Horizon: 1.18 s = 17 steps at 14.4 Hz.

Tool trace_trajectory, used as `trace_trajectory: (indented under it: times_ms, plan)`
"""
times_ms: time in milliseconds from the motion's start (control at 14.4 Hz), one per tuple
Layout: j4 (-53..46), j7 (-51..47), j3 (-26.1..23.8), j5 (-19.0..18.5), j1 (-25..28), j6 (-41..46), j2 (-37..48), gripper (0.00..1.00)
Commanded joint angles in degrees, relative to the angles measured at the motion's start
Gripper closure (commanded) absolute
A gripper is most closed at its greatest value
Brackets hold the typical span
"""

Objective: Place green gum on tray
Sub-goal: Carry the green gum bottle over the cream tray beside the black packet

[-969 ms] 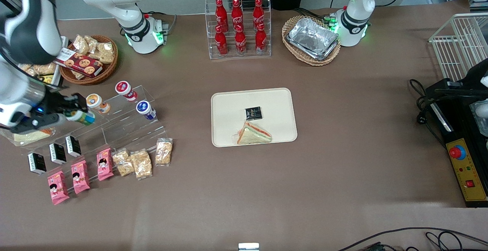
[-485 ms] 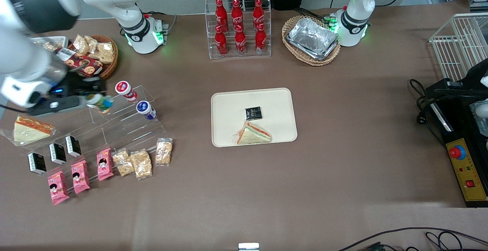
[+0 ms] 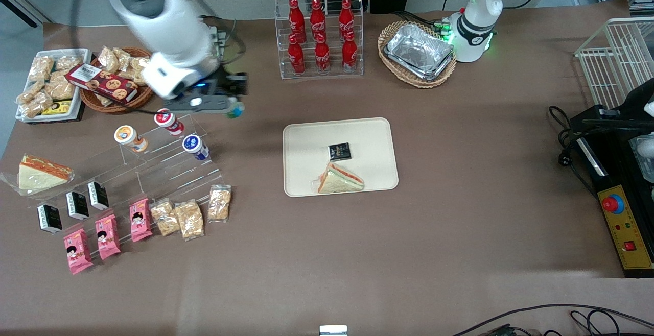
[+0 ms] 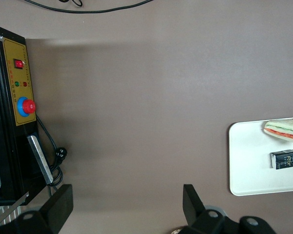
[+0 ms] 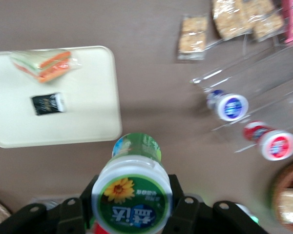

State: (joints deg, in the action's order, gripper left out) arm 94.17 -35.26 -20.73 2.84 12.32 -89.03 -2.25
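Note:
The green gum [image 3: 235, 111] is a small bottle with a green label, and my gripper [image 3: 231, 107] is shut on it and holds it above the bare table. It hangs between the clear stepped stand [image 3: 168, 165] and the tray [image 3: 306, 142], farther from the front camera than the blue-lidded bottle [image 3: 192, 145]. In the right wrist view the green gum [image 5: 132, 195] shows its sunflower-printed lid, with dark fingers [image 5: 178, 207] pressed on both sides. The beige tray [image 5: 78, 112] lies below, holding a sandwich [image 3: 340, 178] and a black packet [image 3: 339, 150].
Orange-lidded [image 3: 126, 136] and red-lidded [image 3: 165, 118] bottles stand on the clear stand. Snack packs [image 3: 189, 218] lie in front of it. A cola bottle rack [image 3: 319, 34] and a basket of foil trays [image 3: 419, 52] stand farther from the camera than the tray.
My gripper has carried the green gum off the stepped stand, up and farther from the front camera, toward the tray. The orange-lidded bottle is uncovered again.

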Motion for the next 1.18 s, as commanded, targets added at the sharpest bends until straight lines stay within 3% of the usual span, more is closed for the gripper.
trace_trajectory:
  times_ms: [0,208,485,692,831,1108]
  plan:
    - [-1.4,-9.6,0.0,0.9,5.8,-6.7,-5.9,1.00]
    - [2.4,-13.7,0.1,0.7,8.9,-14.8,-9.5,1.00]
    - [14.8,-15.7,0.1,-0.1,11.4,-31.4,-10.3,1.00]
    - [17.7,-16.2,0.2,-0.3,11.8,-33.6,-11.0,1.00]
    - [19.9,-16.3,0.1,-2.4,11.8,-34.8,-11.6,1.00]
    - [25.2,-16.4,0.2,-2.8,12.4,-42.3,-12.4,1.00]
